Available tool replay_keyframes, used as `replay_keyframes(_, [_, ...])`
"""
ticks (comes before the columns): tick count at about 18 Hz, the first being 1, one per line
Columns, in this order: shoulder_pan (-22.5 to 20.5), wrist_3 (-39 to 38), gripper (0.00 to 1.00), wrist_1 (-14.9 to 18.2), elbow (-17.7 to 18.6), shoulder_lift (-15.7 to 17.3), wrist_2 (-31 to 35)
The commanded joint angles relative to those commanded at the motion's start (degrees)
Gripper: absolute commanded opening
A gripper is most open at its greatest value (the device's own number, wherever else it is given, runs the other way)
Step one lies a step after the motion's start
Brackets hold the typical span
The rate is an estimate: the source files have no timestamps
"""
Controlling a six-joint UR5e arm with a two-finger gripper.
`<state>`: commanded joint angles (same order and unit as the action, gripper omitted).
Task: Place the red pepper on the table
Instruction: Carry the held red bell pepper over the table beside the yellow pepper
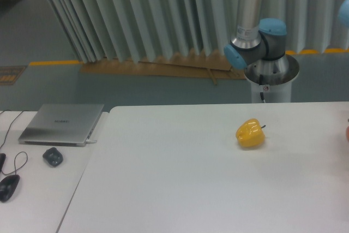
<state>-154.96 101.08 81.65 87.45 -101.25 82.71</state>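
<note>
Arm: the UR5e [252,25] is standing on its round pedestal [271,80] behind the far edge of the white surface [180,189], its silver column rising out of the top of the view, with blue caps at the joints; another blue part is showing at the top right edge.
Pincer: it is lying outside the view, so whether it is spread, pressed together or pinching something cannot be told.
Red pepper: it cannot be made out in the view; only a small reddish sliver [347,132] is peeking in at the right edge, at the level of the surface; too little is showing to tell what the sliver is.
Yellow pepper: the yellow bell pepper [250,133] is sitting on the surface right of centre, its short dark stem pointing right, well apart from the reddish sliver.
Side desk: a second white surface [32,189] is adjoining on the left, carrying a closed silver laptop [62,124], a dark mouse [53,157] just in front of it, and another dark mouse [8,187] with a thin cable near the left edge.
Background: pale folded curtains [136,15] are hanging behind, above a grey floor with a yellow line.
</note>
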Motion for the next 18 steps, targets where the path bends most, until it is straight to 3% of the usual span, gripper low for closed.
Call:
replay_keyframes(2, [2.9,-3.68,0.56,-1.31,-0.09,0.0,0.0])
replay_keyframes(6, [9.14,-11.07,0.56,-8.43,1.22,-1.14,0.61])
replay_keyframes(10, [10.47,-12.4,0.56,-14.14,2.99,-2.19,0.79])
replay_keyframes(16, [12.75,-13.89,0.56,-19.59,2.11,-6.41,5.44])
replay_keyframes(18, [13.54,-14.25,0.56,-20.04,1.76,-7.55,6.33])
